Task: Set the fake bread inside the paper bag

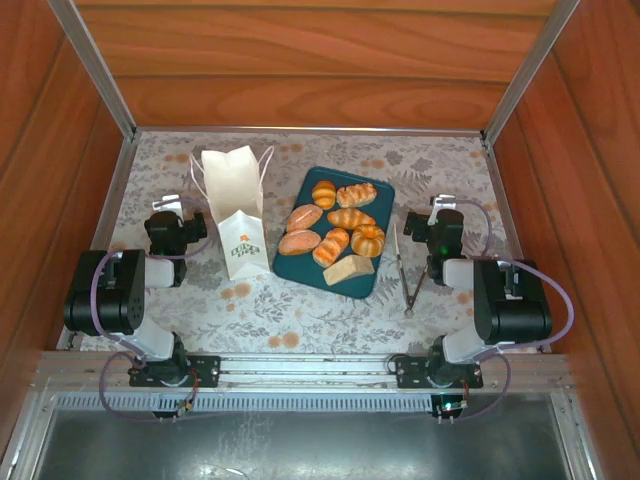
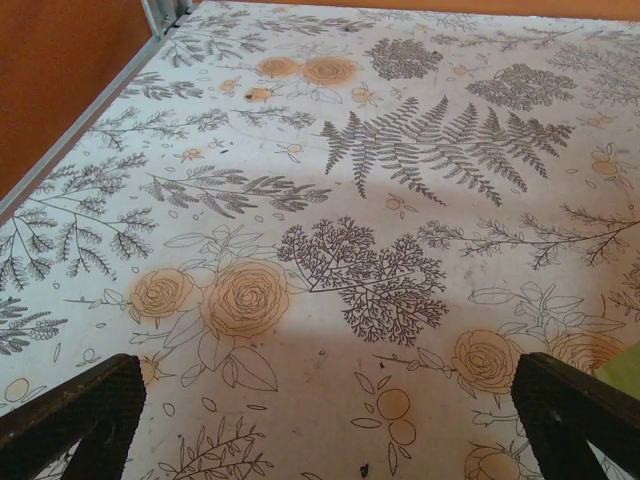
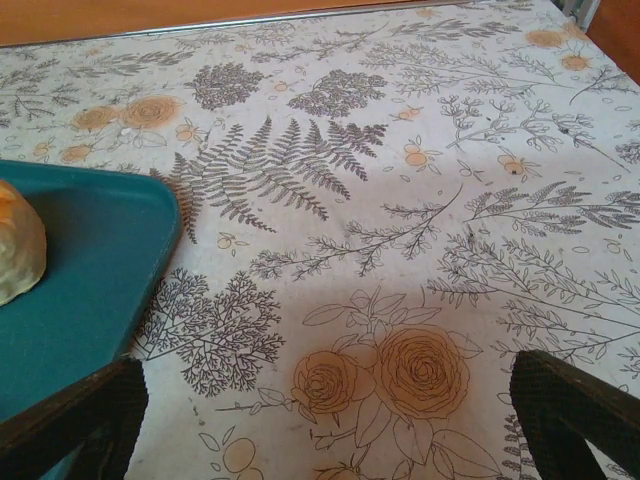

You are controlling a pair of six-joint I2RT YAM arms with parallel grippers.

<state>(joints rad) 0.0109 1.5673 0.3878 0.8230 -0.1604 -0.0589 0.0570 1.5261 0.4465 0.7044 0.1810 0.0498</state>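
The table (image 1: pixel 300 310), covered in a cloth printed with ferns and orange roses, sits inside wood-panelled walls (image 1: pixel 300 60). A dark teal tray (image 1: pixel 383 215) lies tilted at its centre, slightly right of the middle. Just left of the tray stands the paper bag (image 1: pixel 236 215), white and upright, with its mouth open towards the camera, thin cord handles at the rim and the orange-and-green logo on its near face.

The left gripper (image 1: pixel 170 212) is left of the bag. In its wrist view, the left gripper (image 2: pixel 325 430) has its dark fingers (image 2: pixel 70 420) spread wide above bare cloth, holding nothing. The right gripper (image 1: pixel 440 215) is right of the tray. In its own wrist view, the right gripper (image 3: pixel 325 420) has its fingers (image 3: pixel 580 410) released and empty as well, with the tray's corner (image 3: pixel 90 290) at the left.

All the fake bread (image 1: pixel 350 218) lies on the tray. It consists of seven glossy golden rolls and a pale beige wedge (image 1: pixel 348 270) at the near edge. One roll (image 3: pixel 15 245) shows at the left border of the right wrist view.

A pair of thin metal tongs (image 1: pixel 410 285) lies on the table between the tray and the right arm.
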